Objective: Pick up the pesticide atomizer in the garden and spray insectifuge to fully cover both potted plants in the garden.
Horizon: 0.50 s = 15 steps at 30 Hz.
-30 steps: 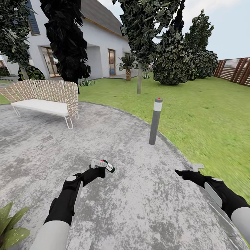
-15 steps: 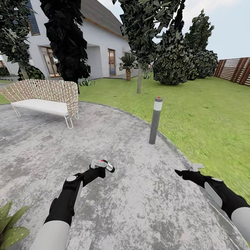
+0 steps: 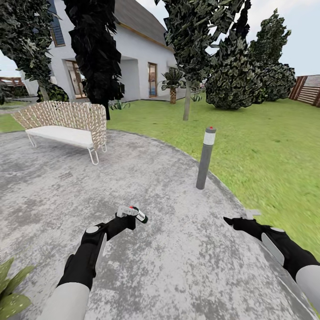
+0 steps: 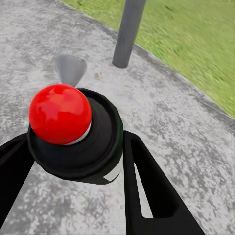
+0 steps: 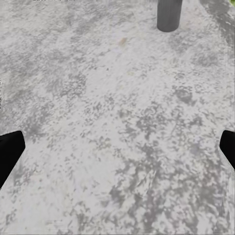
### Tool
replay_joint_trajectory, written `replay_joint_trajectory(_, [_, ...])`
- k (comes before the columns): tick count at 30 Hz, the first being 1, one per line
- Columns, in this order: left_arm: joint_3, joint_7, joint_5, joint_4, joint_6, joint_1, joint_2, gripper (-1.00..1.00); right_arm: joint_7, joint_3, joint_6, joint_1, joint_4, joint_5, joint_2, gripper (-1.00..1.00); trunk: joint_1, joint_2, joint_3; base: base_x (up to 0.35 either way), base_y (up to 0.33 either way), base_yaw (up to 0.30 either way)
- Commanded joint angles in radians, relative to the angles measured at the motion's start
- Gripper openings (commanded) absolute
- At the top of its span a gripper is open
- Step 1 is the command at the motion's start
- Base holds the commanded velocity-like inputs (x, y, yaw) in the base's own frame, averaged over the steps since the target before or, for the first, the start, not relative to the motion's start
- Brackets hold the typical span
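My left gripper (image 3: 130,216) is shut on the pesticide atomizer (image 3: 137,214), a slim dark-green bottle with a white label, held low over the grey paved patio (image 3: 178,266). In the left wrist view the atomizer's red-dotted head (image 4: 60,113) sits between the two black fingers (image 4: 147,191). My right gripper (image 3: 231,221) hovers open over the patio near its grass edge; its fingertips (image 5: 7,154) stand wide apart with nothing between them. Pointed green leaves of a potted plant (image 3: 11,291) poke in at the lower left corner, the pot out of frame.
A grey bollard lamp (image 3: 205,158) stands at the patio's rim ahead right. A wicker bench (image 3: 66,126) sits at the far left. Green lawn (image 3: 266,146), trees, a white house and a brown slatted fence (image 3: 309,89) lie beyond.
The whole picture has shifted a little to the right, so the camera has turned. Both arms keep the same pose, and the atomizer stays in the left gripper.
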Motion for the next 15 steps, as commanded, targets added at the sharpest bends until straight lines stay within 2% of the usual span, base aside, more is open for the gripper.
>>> replay_joint_trajectory(1, [0.004, -0.008, -0.004, 0.0, 0.007, -0.001, -0.002, -1.0, -0.001, 0.005, 0.004, 0.0, -0.001, -0.009, -0.001, 1.0, 0.0, 0.0, -0.001, 0.253, -0.232, 0.246])
replay_joint_trajectory(6, [0.005, -0.008, -0.004, 0.004, 0.007, -0.001, -0.002, -1.0, -0.001, 0.005, 0.004, 0.0, -0.001, -0.009, -0.001, 1.0, 0.0, 0.0, -0.001, 0.254, -0.234, 0.212])
replay_joint_trajectory(12, [0.006, 0.002, -0.006, 0.007, -0.023, -0.001, -0.002, -1.0, -0.009, 0.004, -0.003, 0.0, 0.001, -0.005, 0.0, 1.0, 0.0, 0.0, -0.001, 0.195, -0.182, 0.026])
replay_joint_trajectory(14, [0.005, 0.084, -0.005, 0.016, -0.047, -0.001, -0.002, -1.0, -0.025, 0.003, -0.005, 0.0, 0.002, -0.004, 0.003, 1.0, 0.0, 0.0, -0.001, 0.036, -0.033, 0.002])
replay_joint_trajectory(15, [0.005, 0.145, -0.004, 0.018, -0.052, -0.001, -0.003, -1.0, -0.038, 0.003, -0.006, 0.0, 0.002, -0.003, 0.004, 1.0, 0.0, 0.0, -0.001, 0.018, -0.017, 0.001])
